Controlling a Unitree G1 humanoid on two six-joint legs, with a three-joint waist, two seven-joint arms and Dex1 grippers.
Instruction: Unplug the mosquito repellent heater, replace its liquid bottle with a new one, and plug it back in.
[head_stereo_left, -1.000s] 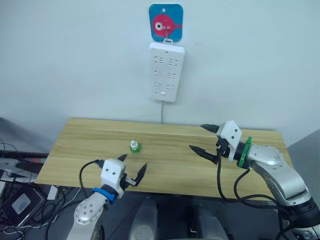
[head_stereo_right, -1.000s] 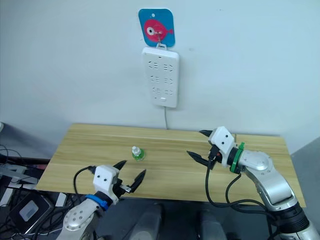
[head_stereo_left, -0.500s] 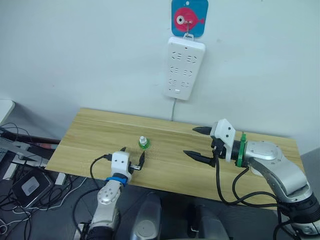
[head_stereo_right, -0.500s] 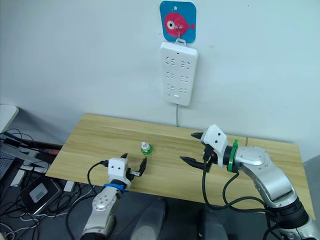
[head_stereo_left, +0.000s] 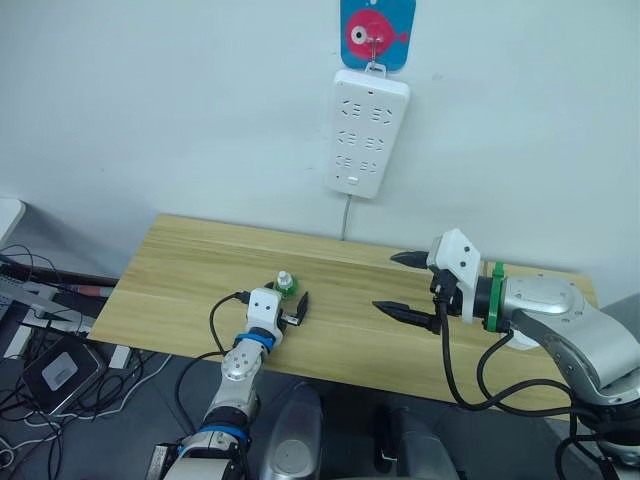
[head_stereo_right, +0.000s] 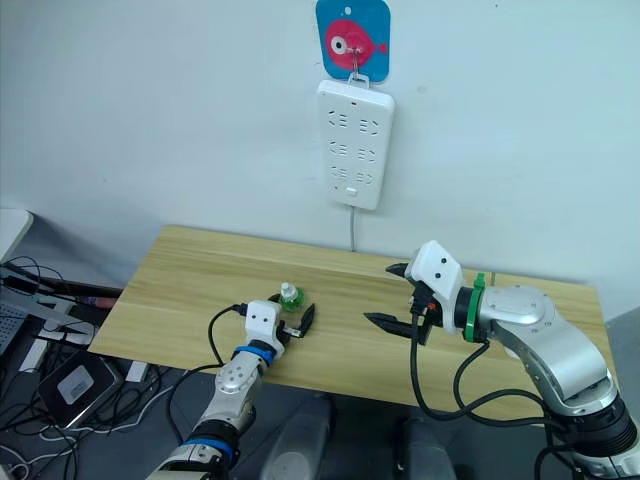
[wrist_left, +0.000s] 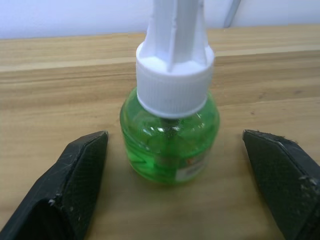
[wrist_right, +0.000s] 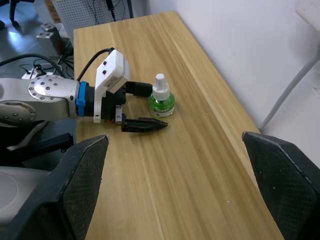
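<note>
A small green liquid bottle with a white ribbed cap stands upright on the wooden table, left of centre. My left gripper is open, one black finger on each side of the bottle, with a gap on both sides. My right gripper is open and holds nothing; it hovers over the table's right half, pointing left toward the bottle. The mosquito repellent heater is out of view.
A long white power strip hangs on the wall above the table from a blue fish-picture hook; its cord runs down behind the table. Cables and small devices lie on the floor at left.
The camera has shifted. My left gripper has reached forward across the table's front edge and now straddles the bottle. My right gripper has stayed open in about the same place.
</note>
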